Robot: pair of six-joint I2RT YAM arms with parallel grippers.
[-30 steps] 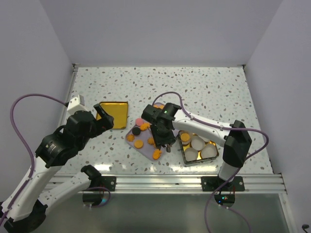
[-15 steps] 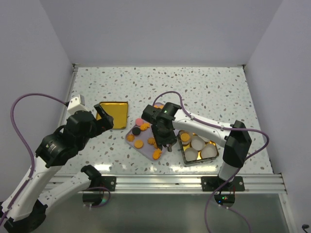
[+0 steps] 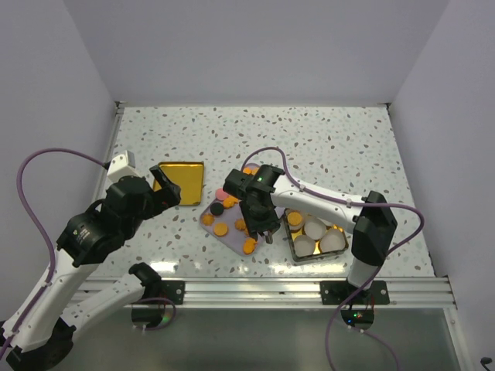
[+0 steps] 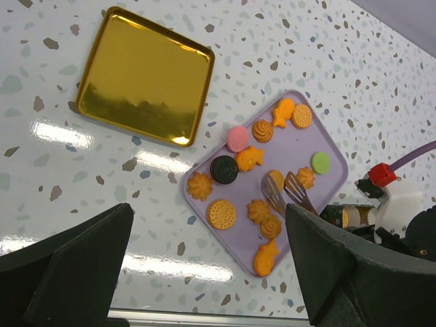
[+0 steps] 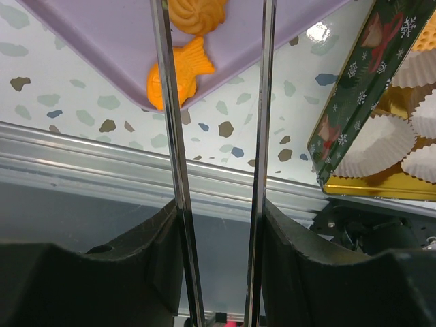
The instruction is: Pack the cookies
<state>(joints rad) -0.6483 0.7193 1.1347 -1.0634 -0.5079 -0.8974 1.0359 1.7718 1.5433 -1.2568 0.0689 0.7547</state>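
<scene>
Several cookies [image 3: 221,229] lie on a purple tray [image 3: 232,239]: mostly orange, with single pink, black and green ones. In the left wrist view the cookies [image 4: 222,214] are spread over the tray [image 4: 300,146]. My right gripper [image 3: 260,212] is shut on metal tongs [image 5: 170,136]. The tong tips [image 4: 272,195] stand apart over the tray's middle, next to an orange cookie. An orange fish cookie [image 5: 178,75] lies at the tray's near corner. My left gripper [image 3: 166,193] is open and empty, above the table left of the tray.
A green Christmas tin [image 3: 295,246] with white paper cups [image 3: 331,241] and a few cookies stands right of the tray; it also shows in the right wrist view [image 5: 354,102]. A gold lid [image 3: 182,180] lies at the left. A metal rail [image 3: 255,290] runs along the table's near edge.
My right gripper with the tongs has shifted slightly left over the tray. The left arm has not moved.
</scene>
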